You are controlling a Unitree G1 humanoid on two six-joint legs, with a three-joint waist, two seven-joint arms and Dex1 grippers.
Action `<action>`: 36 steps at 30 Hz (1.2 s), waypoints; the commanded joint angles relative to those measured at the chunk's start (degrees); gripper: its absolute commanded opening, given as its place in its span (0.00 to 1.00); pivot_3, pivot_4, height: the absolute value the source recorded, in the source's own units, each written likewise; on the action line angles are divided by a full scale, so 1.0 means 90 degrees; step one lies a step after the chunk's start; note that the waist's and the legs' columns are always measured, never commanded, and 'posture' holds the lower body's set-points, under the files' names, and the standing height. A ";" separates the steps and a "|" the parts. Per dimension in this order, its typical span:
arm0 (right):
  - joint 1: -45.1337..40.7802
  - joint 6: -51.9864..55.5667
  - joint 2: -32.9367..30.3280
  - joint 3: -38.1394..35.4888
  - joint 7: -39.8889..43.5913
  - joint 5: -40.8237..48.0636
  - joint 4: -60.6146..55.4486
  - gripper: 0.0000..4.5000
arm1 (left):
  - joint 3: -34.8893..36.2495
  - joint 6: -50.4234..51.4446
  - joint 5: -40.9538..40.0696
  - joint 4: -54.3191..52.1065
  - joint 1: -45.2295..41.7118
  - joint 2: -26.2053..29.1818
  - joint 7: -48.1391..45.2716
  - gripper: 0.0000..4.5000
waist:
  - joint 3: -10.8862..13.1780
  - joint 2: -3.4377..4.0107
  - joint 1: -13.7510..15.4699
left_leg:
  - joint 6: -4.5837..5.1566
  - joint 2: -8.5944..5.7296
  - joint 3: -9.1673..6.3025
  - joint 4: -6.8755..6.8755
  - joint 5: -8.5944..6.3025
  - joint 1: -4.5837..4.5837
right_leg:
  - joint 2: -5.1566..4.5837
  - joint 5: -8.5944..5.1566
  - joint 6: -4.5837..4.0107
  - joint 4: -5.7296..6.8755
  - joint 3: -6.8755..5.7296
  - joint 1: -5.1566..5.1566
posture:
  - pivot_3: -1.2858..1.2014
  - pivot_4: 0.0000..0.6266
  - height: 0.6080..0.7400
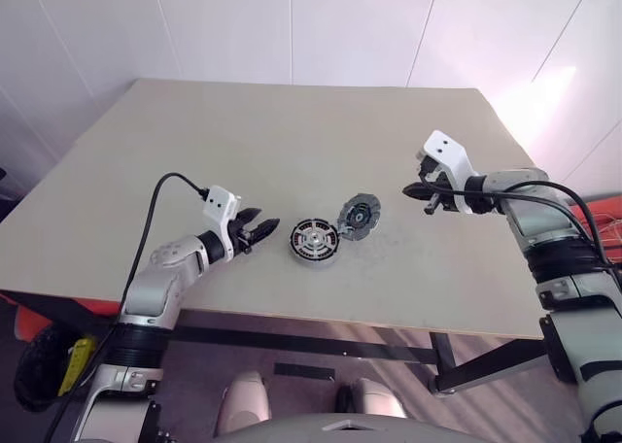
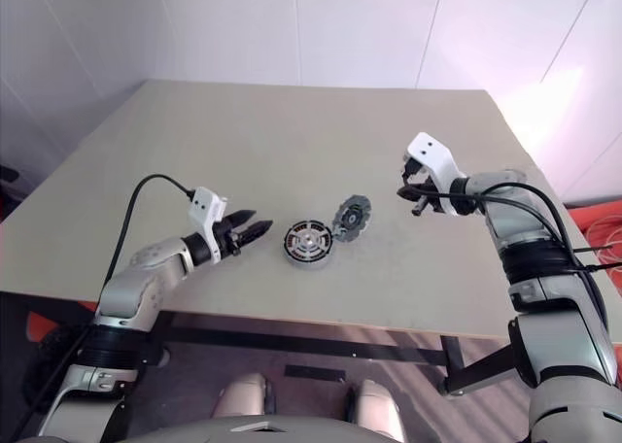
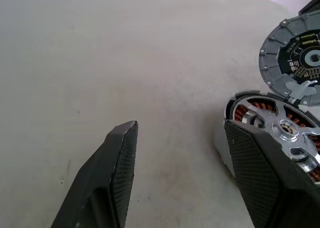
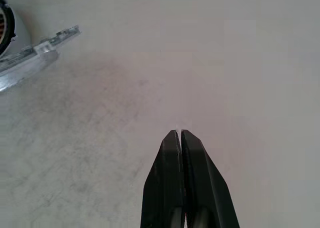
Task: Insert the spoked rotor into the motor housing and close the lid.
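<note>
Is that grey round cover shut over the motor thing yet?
No. The lid leans tilted against the motor housing, its dark inner face showing; the spoked rotor lies uncovered inside.

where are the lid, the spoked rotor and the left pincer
lid (image 1: 360, 214), left eye view, on its dark centre
spoked rotor (image 3: 285, 128), left wrist view, on its silver hub, seated in the housing
left pincer (image 1: 255, 227), left eye view, midway between its open fingertips

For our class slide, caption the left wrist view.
Open left claw beside the motor housing holding the spoked rotor, lid leaning against it.
</note>
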 commanded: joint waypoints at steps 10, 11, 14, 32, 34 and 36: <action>0.0500 0.1306 0.1243 -0.0173 -0.0529 0.0742 -0.1842 0.01 | -0.0070 0.0423 -0.0167 -0.0374 -0.0041 0.0223 -0.0288 0.66 | -0.0002 0.0003 0.0003 | -0.0002 0.0002 -0.0001 0.0003 0.0001 0.0012 | 0.0000 -0.0001 0.0001 0.0005 0.0000 0.0007 | 0.52 0.00 1.00; 0.0500 0.1440 0.1343 -0.0201 -0.0560 0.0828 -0.1966 0.01 | -0.0060 0.0418 -0.0155 -0.0372 -0.0044 0.0232 -0.0279 0.66 | -0.0002 0.0003 0.0003 | -0.0002 0.0002 -0.0001 0.0003 0.0001 0.0011 | 0.0000 0.0000 0.0001 0.0005 0.0000 0.0006 | 0.52 0.00 1.00; 0.0440 0.1912 0.1592 -0.0330 -0.0650 0.1155 -0.2304 0.01 | -0.0025 0.0424 -0.0151 -0.0368 -0.0048 0.0253 -0.0258 0.66 | -0.0002 0.0004 0.0000 | -0.0002 0.0002 -0.0002 0.0002 0.0001 0.0010 | 0.0000 0.0000 0.0000 0.0005 0.0000 0.0005 | 0.52 0.00 1.00; 0.0969 0.2511 0.1392 -0.0512 -0.0842 0.1595 -0.2771 0.01 | 0.0093 0.0467 -0.0160 -0.0399 -0.0077 0.0494 -0.0215 0.66 | -0.0003 0.0004 0.0011 | -0.0008 0.0000 -0.0003 0.0001 0.0003 0.0021 | -0.0001 -0.0011 0.0020 0.0003 0.0000 0.0019 | 0.52 0.00 1.00; 0.0967 0.2497 0.1276 -0.0550 -0.0816 0.1635 -0.2741 0.01 | 0.0094 0.0467 -0.0163 -0.0401 -0.0075 0.0489 -0.0208 0.66 | -0.0003 0.0004 0.0013 | -0.0007 0.0000 -0.0003 0.0001 0.0003 0.0025 | -0.0001 -0.0021 0.0037 0.0002 0.0000 0.0023 | 0.52 0.00 1.00; 0.0964 0.2544 0.1251 -0.0561 -0.0821 0.1701 -0.2825 0.01 | 0.0080 0.0452 -0.0154 -0.0387 -0.0084 0.0471 -0.0191 0.66 | -0.0003 0.0004 0.0014 | -0.0008 0.0002 -0.0003 0.0000 0.0004 0.0034 | -0.0001 -0.0024 0.0041 0.0002 0.0000 0.0029 | 0.52 0.00 1.00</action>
